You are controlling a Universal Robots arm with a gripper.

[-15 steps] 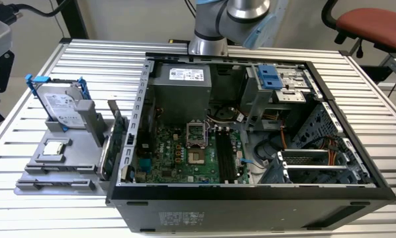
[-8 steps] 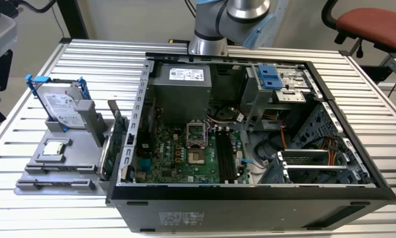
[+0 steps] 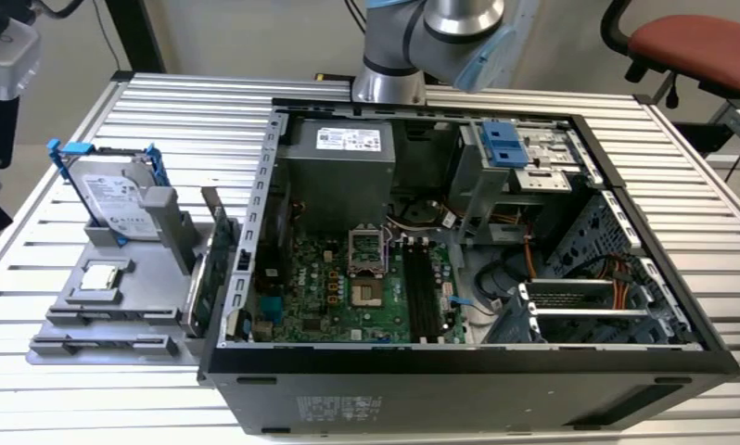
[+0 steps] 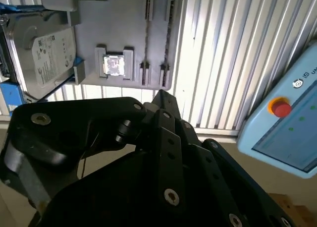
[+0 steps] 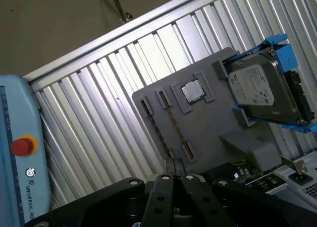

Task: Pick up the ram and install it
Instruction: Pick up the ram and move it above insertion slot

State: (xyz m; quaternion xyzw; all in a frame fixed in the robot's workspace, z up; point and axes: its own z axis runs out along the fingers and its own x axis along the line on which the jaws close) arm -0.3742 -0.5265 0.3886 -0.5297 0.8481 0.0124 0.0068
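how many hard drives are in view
1: the hard drive stands propped on the gray holder at the exterior view's left, beside the case. More may be hidden inside the case.

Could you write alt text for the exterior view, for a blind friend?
An open desktop computer case lies on a slatted metal table, its green motherboard exposed. At the exterior view's left, a grey holder carries a hard drive and a small square chip; the robot arm rises beyond the case.
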